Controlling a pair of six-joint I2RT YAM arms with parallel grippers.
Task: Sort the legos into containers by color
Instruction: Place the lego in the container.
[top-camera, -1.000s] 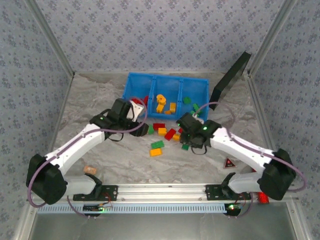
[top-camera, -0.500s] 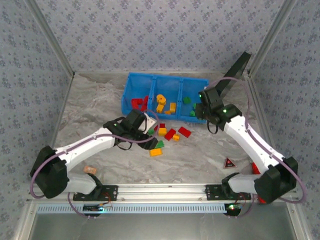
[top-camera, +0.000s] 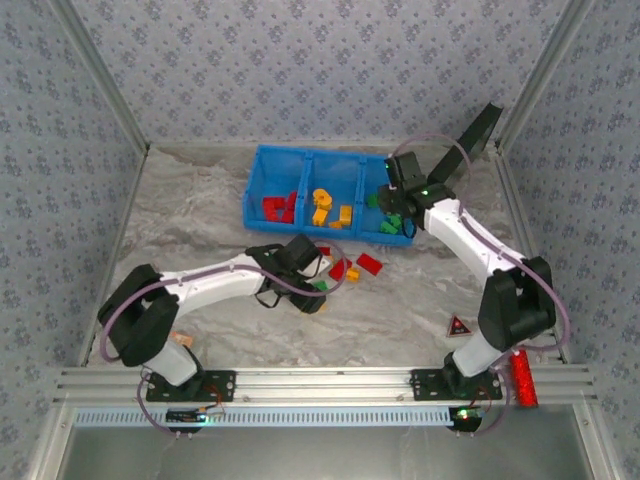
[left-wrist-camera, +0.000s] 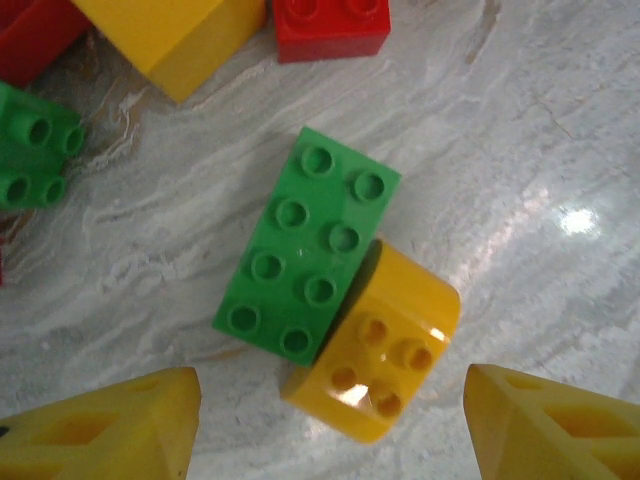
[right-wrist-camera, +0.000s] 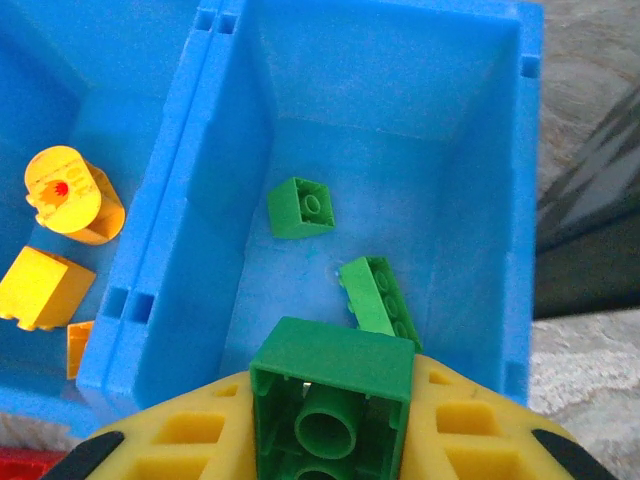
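Two hands: my right gripper (right-wrist-camera: 330, 430) pinches a green brick (right-wrist-camera: 335, 375) by flat sides, likely light, stiff, slick; my left gripper (left-wrist-camera: 330, 400) gapes wide.

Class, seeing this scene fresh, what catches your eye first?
The bright blue three-compartment bin stands out at the back of the table. The right hand grips a green brick over its right compartment; the open left hand hovers above a green eight-stud brick touching a yellow brick.

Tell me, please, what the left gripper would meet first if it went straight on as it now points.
Probably the yellow brick, lying against the green brick; the left gripper is centred over it, though depth is unclear.
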